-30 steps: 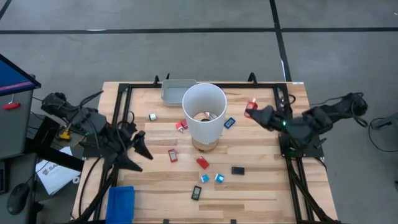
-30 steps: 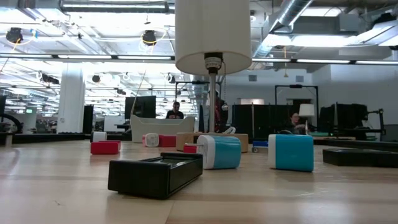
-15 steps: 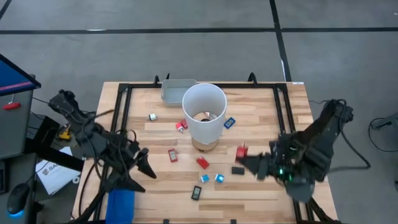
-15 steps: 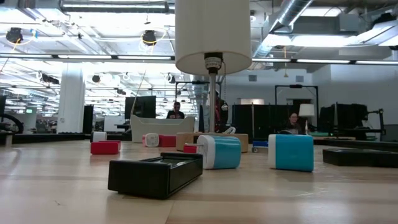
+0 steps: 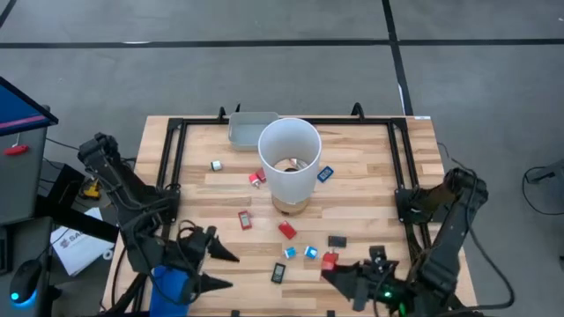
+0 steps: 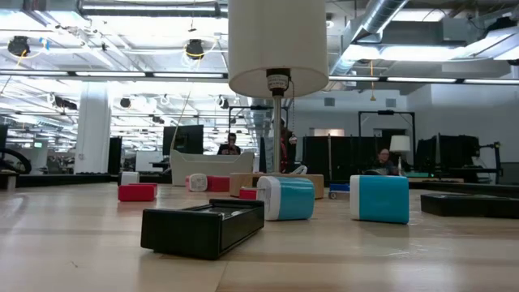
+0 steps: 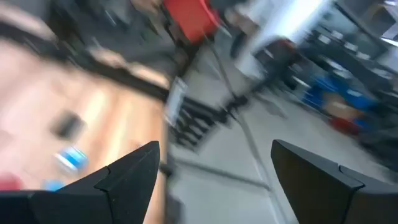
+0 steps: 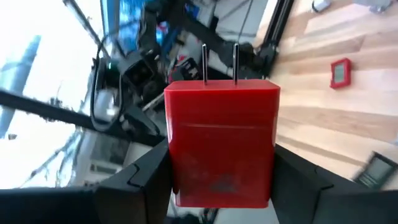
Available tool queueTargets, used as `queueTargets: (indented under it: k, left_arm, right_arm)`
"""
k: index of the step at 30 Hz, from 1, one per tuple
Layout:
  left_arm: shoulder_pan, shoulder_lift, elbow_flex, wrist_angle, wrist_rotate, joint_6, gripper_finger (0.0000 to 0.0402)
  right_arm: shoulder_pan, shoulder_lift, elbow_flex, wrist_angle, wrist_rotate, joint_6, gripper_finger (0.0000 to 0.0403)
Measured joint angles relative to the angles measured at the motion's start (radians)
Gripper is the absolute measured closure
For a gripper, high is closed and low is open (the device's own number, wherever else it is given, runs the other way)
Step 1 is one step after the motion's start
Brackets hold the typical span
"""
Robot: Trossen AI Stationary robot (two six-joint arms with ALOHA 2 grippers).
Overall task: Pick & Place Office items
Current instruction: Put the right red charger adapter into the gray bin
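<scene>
At the table's (image 5: 370, 150) near edge the right gripper (image 5: 333, 269) carries a red plug block (image 8: 221, 140), fingers clamped on it; next, I judge, comes setting it down. The left gripper (image 5: 225, 269) hovers, fingers spread, empty.

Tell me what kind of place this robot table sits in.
Probably a large open lab or industrial workspace: exposed ducts and strip lights overhead, seated people beyond the wooden table, and a painted concrete floor around it.
</scene>
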Motion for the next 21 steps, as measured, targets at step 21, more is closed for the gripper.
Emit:
queueTargets:
  k: [21]
  left_arm:
    - [-0.077,0.012,0.005,0.085,-0.522,0.555,0.0096]
  right_arm:
    - [-0.247,0.298,0.338,0.279,0.14,-0.362,0.0198]
